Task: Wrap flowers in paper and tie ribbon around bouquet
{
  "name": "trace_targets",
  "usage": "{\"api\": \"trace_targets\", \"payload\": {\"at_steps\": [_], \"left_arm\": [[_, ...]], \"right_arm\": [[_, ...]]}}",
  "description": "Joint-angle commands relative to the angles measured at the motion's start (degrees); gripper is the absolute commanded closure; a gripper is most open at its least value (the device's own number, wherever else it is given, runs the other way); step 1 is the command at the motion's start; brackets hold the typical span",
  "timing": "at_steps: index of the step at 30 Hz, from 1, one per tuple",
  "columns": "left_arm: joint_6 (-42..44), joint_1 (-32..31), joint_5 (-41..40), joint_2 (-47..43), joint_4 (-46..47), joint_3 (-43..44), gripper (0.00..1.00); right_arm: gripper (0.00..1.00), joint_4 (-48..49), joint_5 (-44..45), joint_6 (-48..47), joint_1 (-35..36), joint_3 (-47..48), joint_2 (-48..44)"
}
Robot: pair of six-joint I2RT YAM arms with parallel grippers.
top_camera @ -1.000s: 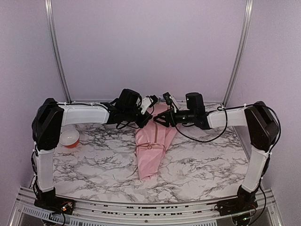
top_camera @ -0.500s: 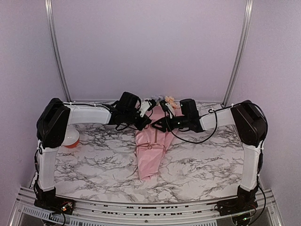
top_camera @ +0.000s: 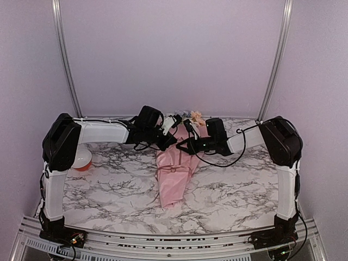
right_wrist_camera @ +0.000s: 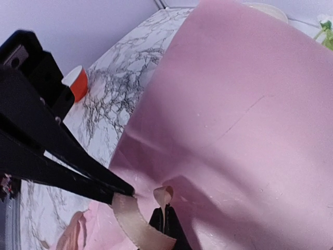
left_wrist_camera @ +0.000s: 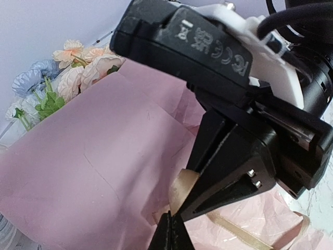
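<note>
Where the two arms meet over the marble table (top_camera: pixel 109 187), the bouquet (top_camera: pixel 175 171) lies mid-table with its long axis running near to far, narrow paper tip pointing at the near edge and blooms (top_camera: pixel 194 116) at the far wall. The left claw (left_wrist_camera: pixel 169 229) is clenched on the tan ribbon (left_wrist_camera: pixel 183 190) over the cone's far half, and the right claw (right_wrist_camera: pixel 164 226), facing it from the right, pinches a loop of the same strand.

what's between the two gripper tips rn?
A short curl of ribbon runs from the left gripper to the right gripper, over the bouquet; clearest in right wrist view.
</note>
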Motion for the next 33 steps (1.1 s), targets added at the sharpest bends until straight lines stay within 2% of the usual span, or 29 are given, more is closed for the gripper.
{"api": "trace_targets", "payload": {"at_steps": [1, 4, 7, 10, 13, 16, 20, 23, 29, 33], "left_arm": [[0.13, 0.12, 0.85, 0.32, -0.59, 0.03, 1.00], [-0.31, 0.16, 0.02, 0.63, -0.79, 1.07, 0.98], [-0.75, 0.16, -2.94, 0.26, -2.28, 2.37, 0.72], [-1.11, 0.18, -6.79, -2.97, -4.19, 1.26, 0.51], [-1.72, 0.18, -9.56, -8.47, -6.33, -3.22, 0.40], [-4.26, 0.21, -9.64, -14.12, -8.84, -10.06, 0.40], [-9.42, 0.26, -3.18, -17.71, -12.37, -18.52, 0.52], [-12.91, 0.08, 1.00, -16.90, -9.52, -24.06, 0.51], [-12.08, -0.44, 1.64, -13.92, 0.07, -27.95, 0.48], [-11.99, -0.46, 4.55, -11.85, 2.22, -29.25, 0.56]], "right_arm": [[1.00, 4.41, -0.93, 1.28, -0.48, -0.34, -0.98], [1.00, 4.76, -1.89, 1.11, -0.48, -1.00, -1.56], [1.00, 6.12, -2.67, 2.58, -1.09, -2.14, -1.95], [1.00, 7.02, -2.54, 5.14, -1.97, -3.36, -2.13], [1.00, 6.41, -1.87, 5.39, -2.14, -4.38, -2.62], [1.00, 6.15, -1.34, 5.55, -2.24, -5.34, -2.83], [1.00, 6.53, -1.50, 6.11, -2.25, -5.70, -2.35], [1.00, 6.77, -1.80, 6.12, -2.22, -5.80, -2.22], [1.00, 6.94, -1.92, 6.56, -2.21, -6.30, -2.60], [1.00, 6.78, -1.86, 6.49, -2.25, -6.78, -2.92]]}}
